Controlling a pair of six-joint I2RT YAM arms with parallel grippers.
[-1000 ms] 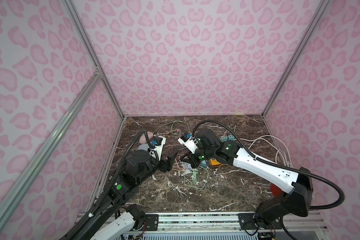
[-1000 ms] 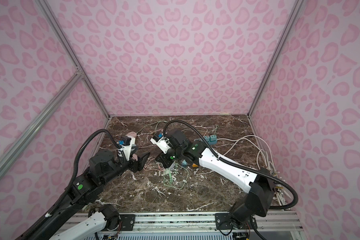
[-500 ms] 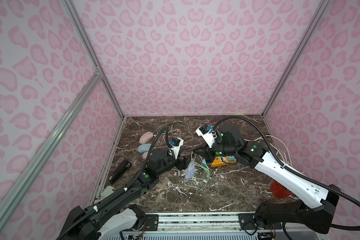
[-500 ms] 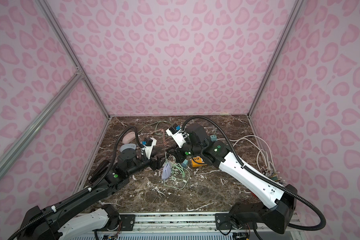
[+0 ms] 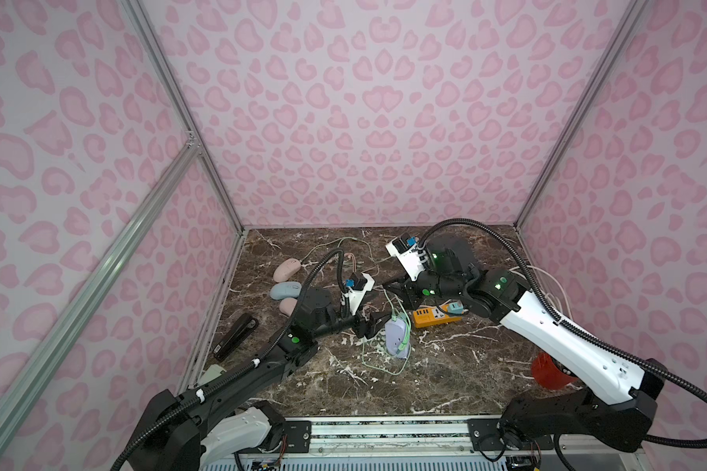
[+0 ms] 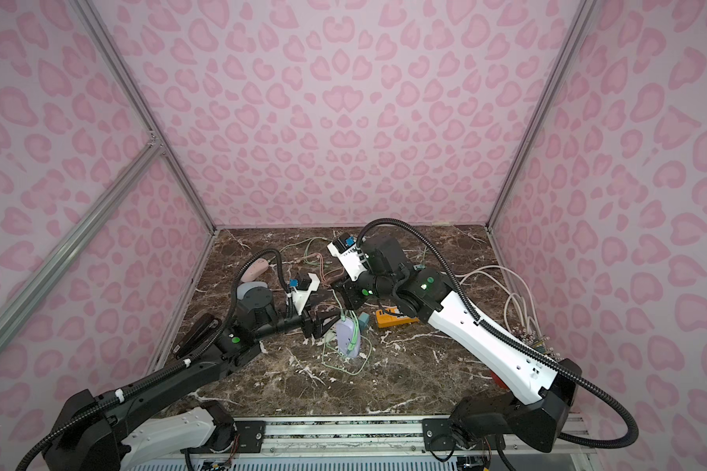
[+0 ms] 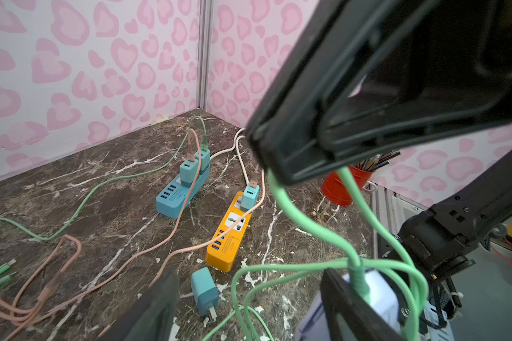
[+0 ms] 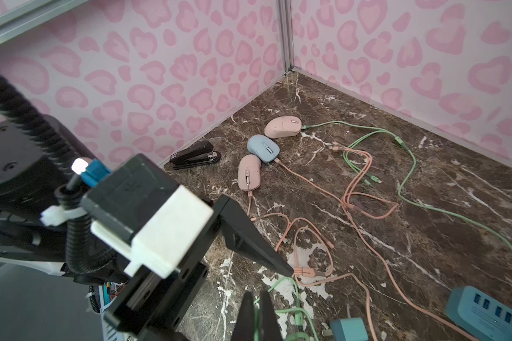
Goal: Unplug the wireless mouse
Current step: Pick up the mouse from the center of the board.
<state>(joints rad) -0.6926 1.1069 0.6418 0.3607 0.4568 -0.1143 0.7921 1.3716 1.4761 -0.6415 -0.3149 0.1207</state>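
Nearest, the lavender wireless mouse (image 5: 396, 340) hangs by its cable above the middle of the marble table (image 5: 458, 379). Its long axis is roughly upright, and the green cable (image 7: 308, 224) is plugged into its upper end. Just left of it, the left gripper (image 5: 380, 324) is held well above the table with its jaws spread and nothing between them; the mouse is seen beside one finger, not inside the gap. A little farther off, the right gripper (image 8: 256, 295) is closed, and the cable appears to be pinched in it, lifted off the table. The left arm is judged nearer the mouse body, so bracing from the left is called for while the plug is drawn upward.
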